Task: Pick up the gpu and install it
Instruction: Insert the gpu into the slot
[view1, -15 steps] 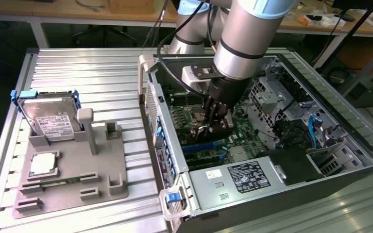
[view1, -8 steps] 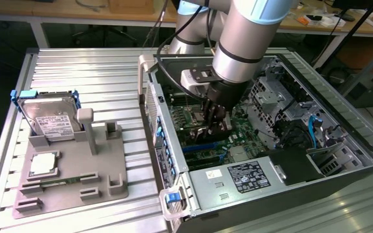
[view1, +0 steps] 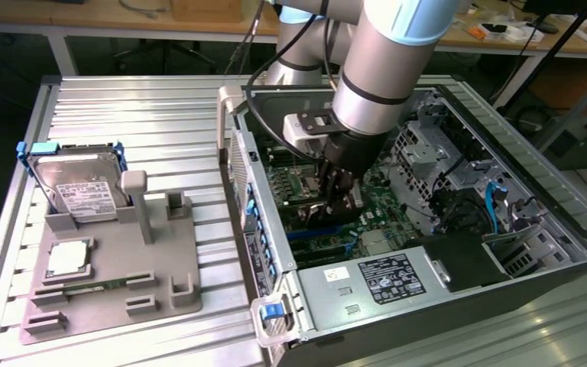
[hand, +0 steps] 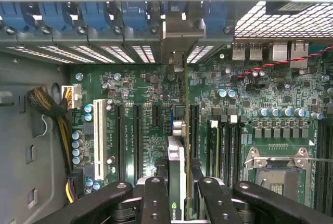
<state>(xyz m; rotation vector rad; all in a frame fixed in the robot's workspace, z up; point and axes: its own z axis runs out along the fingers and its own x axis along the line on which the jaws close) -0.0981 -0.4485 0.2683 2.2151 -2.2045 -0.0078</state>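
**Card held edge-on above the motherboard slots**

Inside the open grey metal computer case [view1: 538, 229], the black two-fingered gripper [view1: 336, 195] pinches the gpu [hand: 177, 182], a thin flat black card seen edge-on in the wrist view, standing upright between the matte black fingers [hand: 156, 203]. The card's narrow silver metal bracket [hand: 179, 37] reaches the row of perforated slot covers and blue plastic clips [hand: 93, 13] at the case wall. Beneath lies the green motherboard [hand: 145, 89], studded with long black slots, one white slot [hand: 99, 138] and round silver capacitors. In the exterior view, a silver hard drive with blue handles [view1: 77, 180] stands in a grey moulded holder [view1: 110, 267] on the ribbed aluminium table [view1: 141, 115].
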